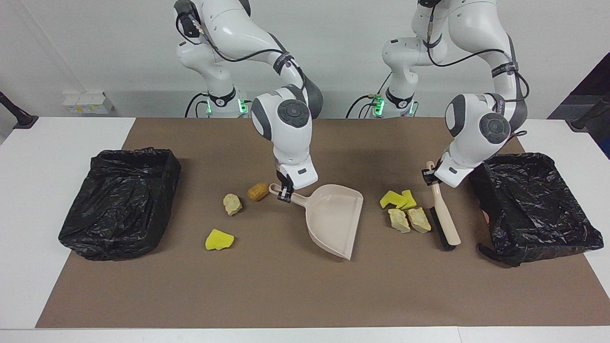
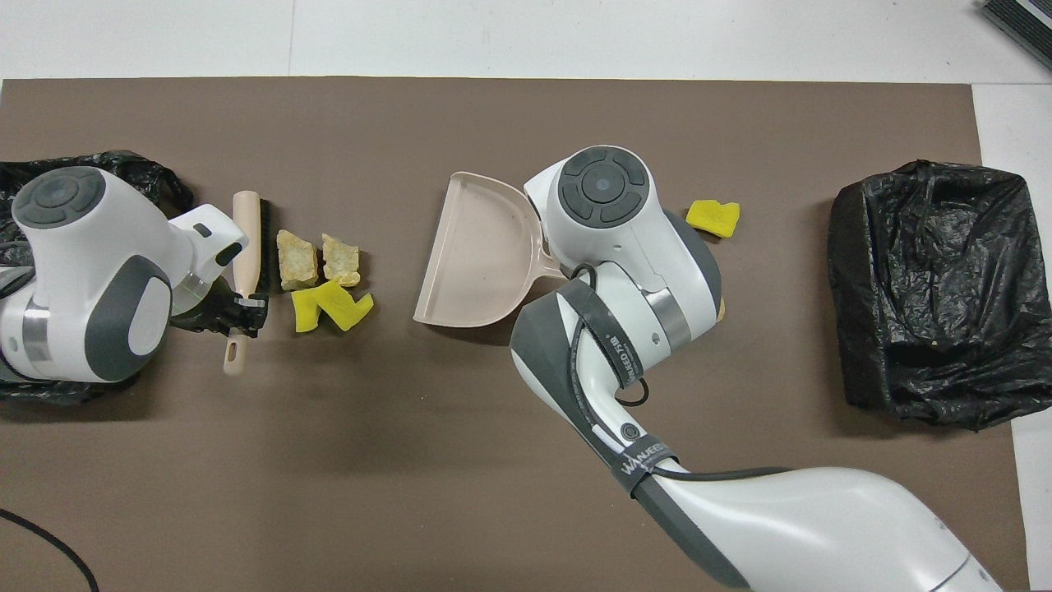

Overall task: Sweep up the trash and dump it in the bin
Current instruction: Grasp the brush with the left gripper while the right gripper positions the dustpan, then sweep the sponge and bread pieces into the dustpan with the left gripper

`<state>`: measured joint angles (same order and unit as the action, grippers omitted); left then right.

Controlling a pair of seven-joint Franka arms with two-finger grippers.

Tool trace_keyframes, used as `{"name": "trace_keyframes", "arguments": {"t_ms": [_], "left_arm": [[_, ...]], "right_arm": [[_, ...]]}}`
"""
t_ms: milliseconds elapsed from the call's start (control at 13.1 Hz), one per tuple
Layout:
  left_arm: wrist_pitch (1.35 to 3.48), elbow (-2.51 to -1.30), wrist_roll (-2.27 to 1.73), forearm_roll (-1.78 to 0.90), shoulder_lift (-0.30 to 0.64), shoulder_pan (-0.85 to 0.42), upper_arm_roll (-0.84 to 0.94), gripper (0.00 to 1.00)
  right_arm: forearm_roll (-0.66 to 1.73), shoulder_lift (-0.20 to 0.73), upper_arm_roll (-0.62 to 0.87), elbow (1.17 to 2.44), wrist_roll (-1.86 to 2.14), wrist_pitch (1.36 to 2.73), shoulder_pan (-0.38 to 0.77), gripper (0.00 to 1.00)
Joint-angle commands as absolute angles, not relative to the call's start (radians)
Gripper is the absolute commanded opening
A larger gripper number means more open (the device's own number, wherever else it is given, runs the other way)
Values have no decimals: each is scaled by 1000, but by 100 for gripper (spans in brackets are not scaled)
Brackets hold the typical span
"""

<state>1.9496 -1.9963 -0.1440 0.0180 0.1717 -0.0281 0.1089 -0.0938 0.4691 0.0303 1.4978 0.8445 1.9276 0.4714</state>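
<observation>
I count seven scraps of trash: two yellow sponge pieces [image 1: 399, 199] and two bread-like chunks [image 1: 410, 220] clustered between my tools, then one orange-brown lump [image 1: 258, 191], one cream chunk [image 1: 232, 204] and one yellow sponge [image 1: 218, 239] near my right gripper [image 1: 284, 192], which is clamped on the beige dustpan [image 1: 333, 220] handle. My left gripper [image 1: 431, 175] grips one hand brush [image 1: 444, 223] just beside the cluster. Two black-lined bins [image 1: 533, 207] [image 1: 121, 200] flank me on one brown mat [image 1: 267, 290] over a white table [image 1: 28, 200], a white wall [image 1: 105, 43] at my back.
</observation>
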Motion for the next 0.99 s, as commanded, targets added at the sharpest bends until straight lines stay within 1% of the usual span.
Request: {"name": "trace_keyframes", "arguments": {"t_ms": [0, 304, 685, 913], "left_arm": [[1991, -2071, -199, 15, 109, -87, 104, 0], [2003, -2111, -236, -63, 83, -147, 104, 0], [2052, -2154, -268, -113, 57, -265, 104, 0], [2071, -2154, -285, -189, 51, -339, 104, 0]], "right_arm": [[-123, 428, 37, 1537, 1044, 1904, 469, 0], [-160, 400, 37, 1594, 1187, 1896, 480, 0], [-173, 429, 37, 1605, 1181, 1934, 469, 0], [-169, 434, 37, 1603, 1169, 1942, 469, 0]]}}
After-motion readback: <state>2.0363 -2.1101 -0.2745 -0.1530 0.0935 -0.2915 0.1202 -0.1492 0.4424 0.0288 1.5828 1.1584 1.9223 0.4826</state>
